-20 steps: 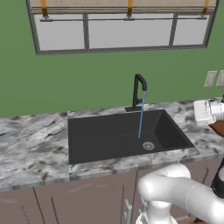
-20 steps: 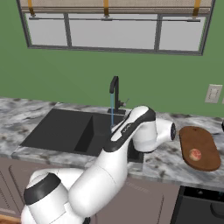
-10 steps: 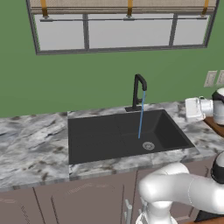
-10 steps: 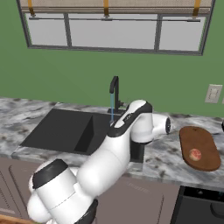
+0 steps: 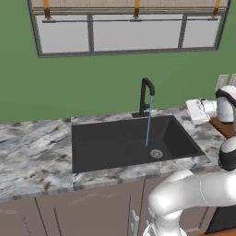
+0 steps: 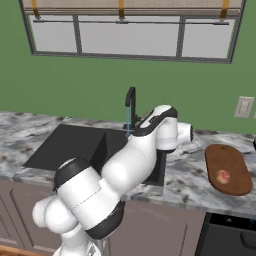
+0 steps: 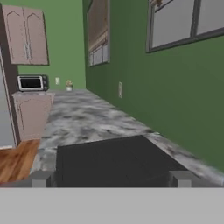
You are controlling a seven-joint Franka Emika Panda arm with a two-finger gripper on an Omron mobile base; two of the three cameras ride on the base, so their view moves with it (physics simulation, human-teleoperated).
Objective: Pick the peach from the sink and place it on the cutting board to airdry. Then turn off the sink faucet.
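Left base view: we list a black sink set into the marble counter, its grey drain at the right. The faucet stands at the back rim, a blue stream falling from its spout into the basin. The white hand sits right of the sink, short of the board.

Right base view: we note the peach lying on the board, right of the sink, with the arm between them.

Hand view: we record the tool with tips spread wide, pinching nothing, looking along the counter over the sink.
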